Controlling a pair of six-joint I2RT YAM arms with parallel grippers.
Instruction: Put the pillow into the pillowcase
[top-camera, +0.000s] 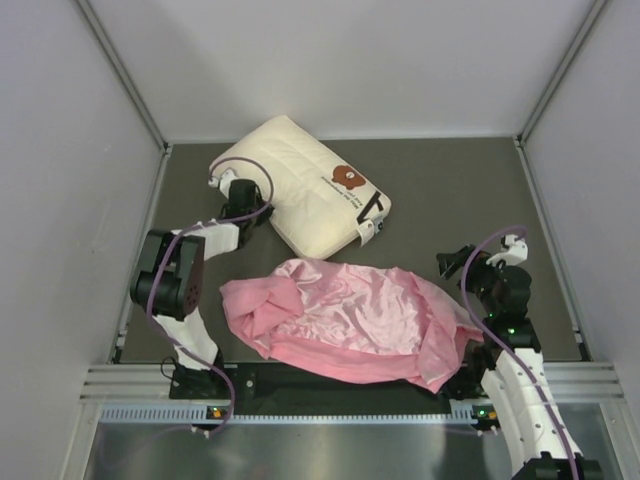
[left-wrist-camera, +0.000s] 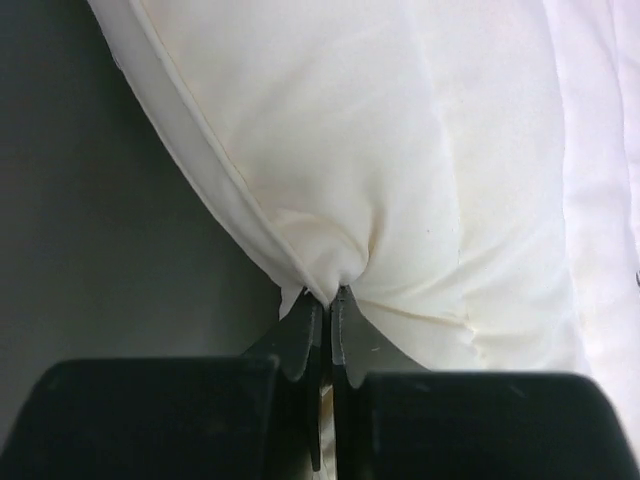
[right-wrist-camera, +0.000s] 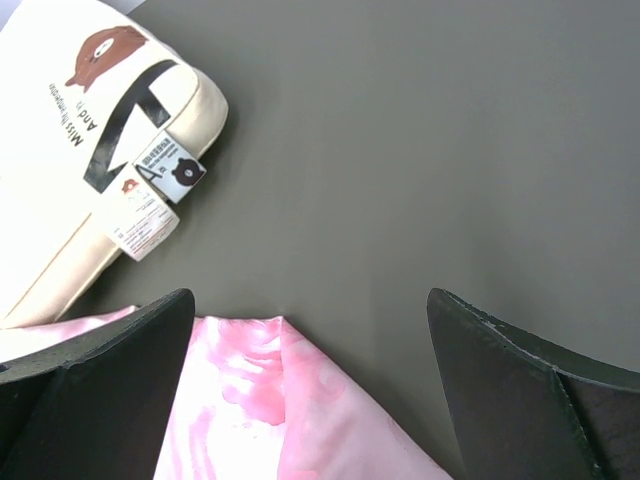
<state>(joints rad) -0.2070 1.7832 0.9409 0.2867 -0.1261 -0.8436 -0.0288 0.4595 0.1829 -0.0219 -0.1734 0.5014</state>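
On the pillow (right-wrist-camera: 45, 190), black lettering (right-wrist-camera: 68, 112) runs just beside the brown bear print (right-wrist-camera: 105, 50): one line begins "Miss", the next "And"; the rest cannot be read. Near the lettering, at the pillow's end, a white tag (right-wrist-camera: 140, 222) and a pale square label (right-wrist-camera: 172, 170) carry print too small to read.

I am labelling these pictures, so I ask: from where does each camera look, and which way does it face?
Top view: above and behind the arms, looking down on table, pillow and pillowcase; left arm and right arm show.
Left wrist: looks along the shut left gripper, pinching the pillow's edge.
Right wrist: looks down past the open right gripper at pillowcase and pillow.
Shared: the pillow, in all three.
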